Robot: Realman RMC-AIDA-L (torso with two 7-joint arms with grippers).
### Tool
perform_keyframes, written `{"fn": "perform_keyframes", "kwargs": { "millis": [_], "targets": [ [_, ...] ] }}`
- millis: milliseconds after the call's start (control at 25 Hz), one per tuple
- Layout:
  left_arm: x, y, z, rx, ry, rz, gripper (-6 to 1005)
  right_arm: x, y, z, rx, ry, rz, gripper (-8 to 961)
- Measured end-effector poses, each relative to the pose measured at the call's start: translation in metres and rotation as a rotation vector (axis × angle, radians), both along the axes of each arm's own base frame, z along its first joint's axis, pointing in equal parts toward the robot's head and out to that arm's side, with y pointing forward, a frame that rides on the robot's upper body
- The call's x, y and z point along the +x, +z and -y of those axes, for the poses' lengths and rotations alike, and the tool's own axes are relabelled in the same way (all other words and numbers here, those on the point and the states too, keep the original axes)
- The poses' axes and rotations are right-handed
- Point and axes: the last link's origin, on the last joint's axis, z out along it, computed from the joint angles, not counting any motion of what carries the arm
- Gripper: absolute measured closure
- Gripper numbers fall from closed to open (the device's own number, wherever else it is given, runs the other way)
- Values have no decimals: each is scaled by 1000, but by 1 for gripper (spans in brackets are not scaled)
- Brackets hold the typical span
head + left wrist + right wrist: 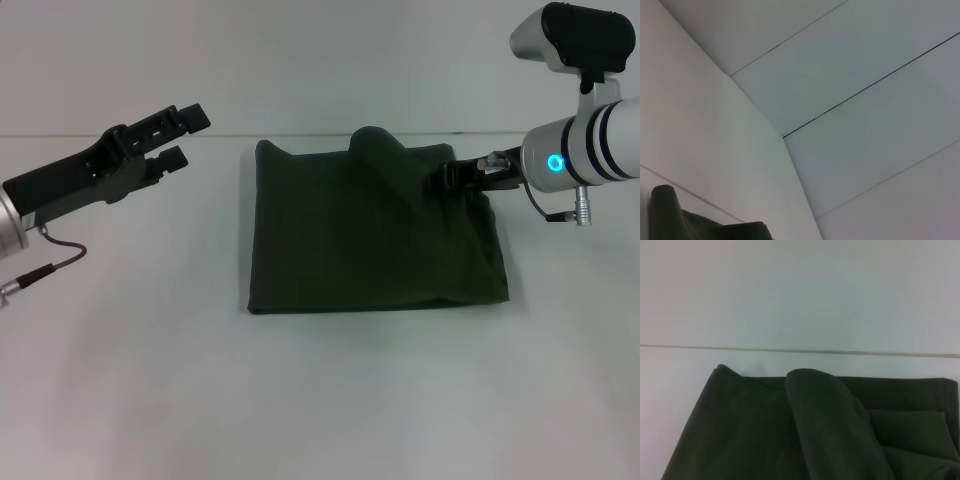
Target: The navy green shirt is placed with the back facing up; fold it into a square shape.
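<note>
The navy green shirt (370,235) lies folded into a rough square in the middle of the white table, plain side up. Its far edge rises in a hump (375,140), and a ridge of cloth runs from there to the far right corner. There my right gripper (452,178) sits, part open at the lifted cloth. The right wrist view shows that raised fold (830,415) close up. My left gripper (187,137) hangs open and empty to the left of the shirt, apart from it. A bit of the shirt (670,220) shows in the left wrist view.
The white table (320,400) stretches on all sides of the shirt and meets a pale wall (300,60) just behind its far edge. A cable (55,262) hangs under the left arm.
</note>
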Motion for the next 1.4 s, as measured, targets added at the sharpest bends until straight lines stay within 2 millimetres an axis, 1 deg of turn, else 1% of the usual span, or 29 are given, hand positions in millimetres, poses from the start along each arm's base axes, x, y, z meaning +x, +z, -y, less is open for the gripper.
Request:
{"fn": "perform_keyframes", "kwargs": {
  "millis": [600, 840, 1080, 1400],
  "targets": [
    [4, 0, -4, 3, -7, -7, 63, 4, 0, -1, 26, -11, 4, 634],
    [3, 1, -4, 7, -3, -5, 63, 12, 9, -1, 39, -37, -13, 634],
    [3, 0, -5, 7, -4, -5, 62, 15, 13, -1, 48, -53, -31, 635],
    [3, 1, -5, 9, -2, -3, 62, 8, 28, -2, 43, -51, -91, 635]
  ]
}}
